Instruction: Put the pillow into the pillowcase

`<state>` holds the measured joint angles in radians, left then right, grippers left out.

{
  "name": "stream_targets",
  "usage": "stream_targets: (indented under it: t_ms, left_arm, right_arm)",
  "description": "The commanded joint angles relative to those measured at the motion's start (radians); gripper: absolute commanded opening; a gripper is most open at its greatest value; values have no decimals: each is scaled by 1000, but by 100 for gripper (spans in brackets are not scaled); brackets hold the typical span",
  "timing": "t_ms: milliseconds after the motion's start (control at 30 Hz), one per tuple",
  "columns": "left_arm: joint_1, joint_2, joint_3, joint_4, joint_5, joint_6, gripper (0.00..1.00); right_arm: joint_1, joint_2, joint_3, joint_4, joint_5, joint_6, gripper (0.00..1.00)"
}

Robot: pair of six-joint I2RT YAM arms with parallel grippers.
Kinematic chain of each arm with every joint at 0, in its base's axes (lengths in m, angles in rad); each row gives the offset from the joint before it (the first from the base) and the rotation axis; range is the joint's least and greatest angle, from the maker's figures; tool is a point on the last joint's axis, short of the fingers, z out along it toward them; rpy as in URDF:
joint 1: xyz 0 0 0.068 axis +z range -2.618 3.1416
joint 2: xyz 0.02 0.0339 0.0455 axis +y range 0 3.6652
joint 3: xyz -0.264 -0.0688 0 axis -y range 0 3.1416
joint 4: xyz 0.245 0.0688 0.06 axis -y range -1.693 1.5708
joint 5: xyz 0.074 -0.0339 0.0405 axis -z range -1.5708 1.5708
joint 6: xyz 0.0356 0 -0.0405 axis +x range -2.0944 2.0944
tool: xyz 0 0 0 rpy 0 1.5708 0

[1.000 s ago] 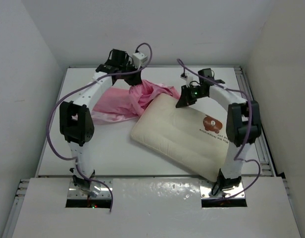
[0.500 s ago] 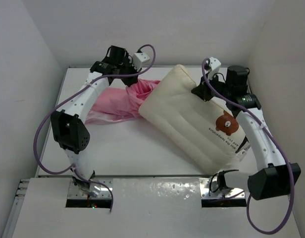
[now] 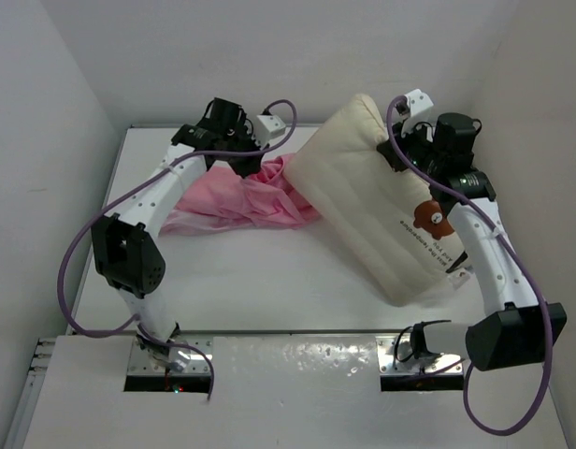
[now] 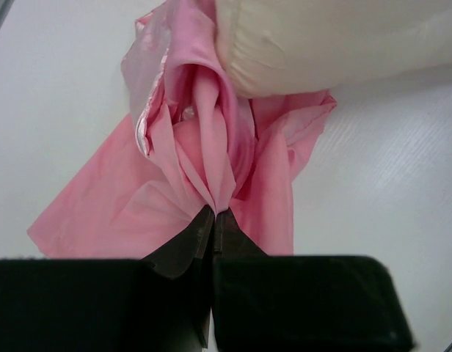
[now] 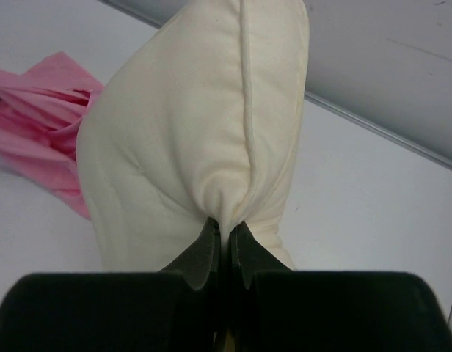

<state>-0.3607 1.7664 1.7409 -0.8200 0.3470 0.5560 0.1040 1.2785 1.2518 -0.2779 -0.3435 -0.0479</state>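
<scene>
Left gripper (image 4: 213, 213): at the far left-centre of the table (image 3: 241, 281), jaws clamped tight on a gathered fold of the pillowcase (image 3: 234, 201). The pink fabric bunches upward at the pinch. The rest lies crinkled on the table, spreading left and toward the near side.

Pillow (image 3: 363, 196): right of centre, tilted steeply, with its far end raised high. Its rounded left corner presses against the bunched pink folds just beyond the left gripper. The near end reaches down toward the table; whether it touches is not clear. Bear patch (image 3: 428, 215) faces up on the right side.

Right gripper (image 5: 224, 227): at the pillow's raised far edge, jaws closed hard on the seam, the cream fabric puckered between them.
</scene>
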Motion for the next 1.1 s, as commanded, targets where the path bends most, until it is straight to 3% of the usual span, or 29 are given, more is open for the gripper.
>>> stream_targets:
  t_ms: [0, 267, 500, 700, 867, 1067]
  left_arm:
    - [-17, -51, -6, 8, 7, 4, 0]
    - [-32, 31, 126, 61, 52, -128, 0]
    - [-34, 74, 184, 99, 118, -180, 0]
    - [-27, 102, 213, 153, 6, -212, 0]
    - [-56, 122, 279, 65, 144, -122, 0]
    - [-70, 134, 239, 165, -3, -186, 0]
  right_arm:
    - [-3, -22, 69, 187, 8, 19, 0]
    - [77, 54, -70, 273, -179, 128, 0]
    - [191, 162, -157, 321, -163, 141, 0]
    - [272, 219, -138, 253, -190, 120, 0]
    - [299, 252, -125, 272, -183, 138, 0]
    - [355, 274, -123, 316, -195, 132, 0]
